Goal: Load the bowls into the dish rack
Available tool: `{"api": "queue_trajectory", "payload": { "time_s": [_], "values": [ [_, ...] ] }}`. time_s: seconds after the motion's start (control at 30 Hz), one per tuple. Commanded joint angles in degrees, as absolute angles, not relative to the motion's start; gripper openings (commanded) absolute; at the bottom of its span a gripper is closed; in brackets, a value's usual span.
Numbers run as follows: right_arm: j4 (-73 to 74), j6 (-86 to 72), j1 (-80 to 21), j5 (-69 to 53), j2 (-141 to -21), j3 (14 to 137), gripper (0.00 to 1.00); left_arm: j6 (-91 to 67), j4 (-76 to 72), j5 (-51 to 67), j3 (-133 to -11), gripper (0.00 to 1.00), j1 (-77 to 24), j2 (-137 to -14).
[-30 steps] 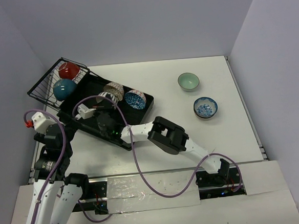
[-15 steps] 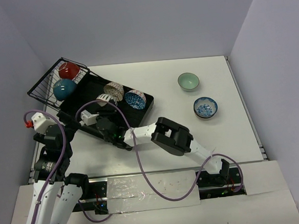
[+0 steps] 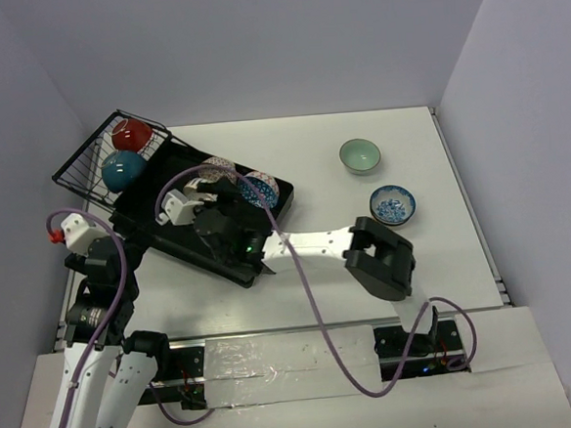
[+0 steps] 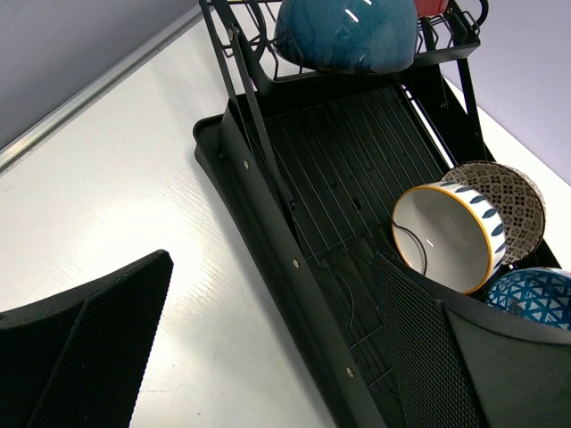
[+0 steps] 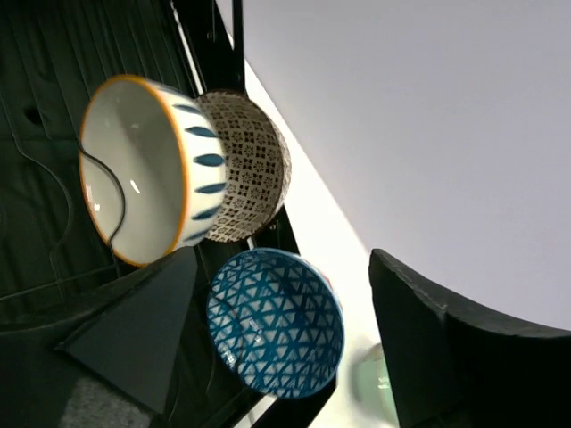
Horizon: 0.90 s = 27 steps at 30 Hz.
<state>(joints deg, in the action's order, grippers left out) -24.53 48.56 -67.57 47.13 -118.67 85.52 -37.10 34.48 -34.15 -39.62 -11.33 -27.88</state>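
Top external: two bowls, red point(image 3: 131, 135) and teal point(image 3: 124, 170), sit in the wire basket of the dish rack point(image 3: 164, 234). Two more, mint green point(image 3: 360, 155) and blue-speckled point(image 3: 393, 205), stand apart on the table point(image 3: 319, 138).

Left wrist: the left gripper point(image 4: 272, 263) is spread wide and empty near the rack's edge. Three bowls lean together in the tray: white drop-patterned point(image 4: 446, 236), lattice point(image 4: 510, 192) and blue-triangled point(image 4: 535, 299).

Right wrist: the right gripper point(image 5: 284, 259) gapes wide by those three, gripping none.

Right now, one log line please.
right hand: open over dish rack | left hand: open | racked: five bowls | on table: mint bowl, speckled bowl
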Motion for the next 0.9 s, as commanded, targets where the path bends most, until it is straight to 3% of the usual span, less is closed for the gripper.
{"api": "queue_trajectory", "payload": {
  "time_s": [0.0,0.17,0.4,0.7,0.87],
  "values": [
    [-17.59,34.14,-67.94,44.3,-108.23,82.72,0.87,-36.21,31.82,-33.75,-39.9,0.99,-11.43,-28.48],
    [-7.57,21.03,-65.13,42.19,-97.15,78.93,0.93,-33.67,29.89,-31.29,-40.25,0.99,-11.6,-29.97],
    [8.94,-5.56,-52.93,37.28,-82.9,72.17,1.0,-30.5,27.78,-29.18,-42.71,0.99,-11.69,-32.16],
    [23.72,-29.06,-25.25,27.96,-66.37,56.61,0.99,-29.01,22.07,-21.01,-44.47,0.99,-12.39,-38.83],
    [27.6,-33.22,-8.99,18.3,-62.23,48.27,0.94,-27.51,20.66,-21.36,-45.26,0.99,-13.01,-41.57]
  ]
}}
